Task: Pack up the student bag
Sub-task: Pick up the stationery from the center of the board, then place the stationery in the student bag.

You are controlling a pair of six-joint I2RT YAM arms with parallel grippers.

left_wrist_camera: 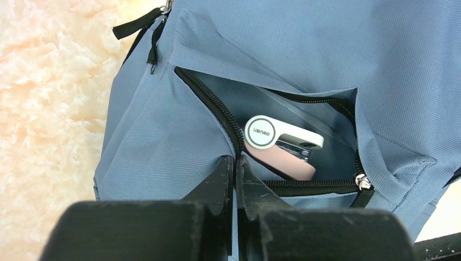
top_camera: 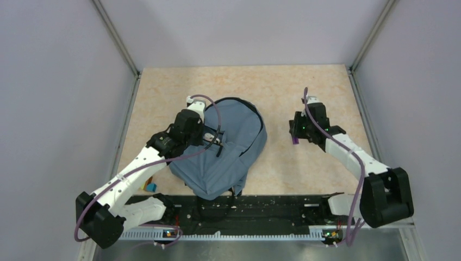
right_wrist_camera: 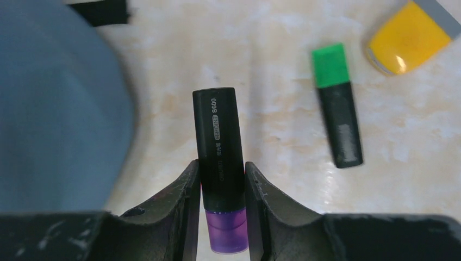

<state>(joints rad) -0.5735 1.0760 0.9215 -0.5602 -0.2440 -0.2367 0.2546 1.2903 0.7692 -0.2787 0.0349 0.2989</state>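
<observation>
My left arm reaches from its base at the near left corner, out and across the student bag [top_camera: 234, 149], which lies on the table [top_camera: 272, 87] left of centre, its front pocket facing up. My left gripper [left_wrist_camera: 235, 163] points down at that pocket with its fingers [left_wrist_camera: 215, 182] pressed fully together, pinching the lower zipper edge so that the lip rises to a peak at the tips and the pocket gapes. Inside the pocket lies one stapler [left_wrist_camera: 280, 147], white on top and pink beneath. Beside my left forearm, near the table's front edge, sit some small coloured bits [top_camera: 149, 186], too small for me to count.

My right arm rises from its base at the near right corner, bends at the elbow and stretches forward and inward. My right gripper [right_wrist_camera: 220, 168] hangs just to the right of the bag, apart from it. Its fingers are partly closed, clamping the purple highlighter [right_wrist_camera: 219, 141] by its black barrel just above the cap. On the table lie one green highlighter [right_wrist_camera: 337, 114] and one yellow object [right_wrist_camera: 407, 35] with a grey edge. That makes two highlighters in all.
</observation>
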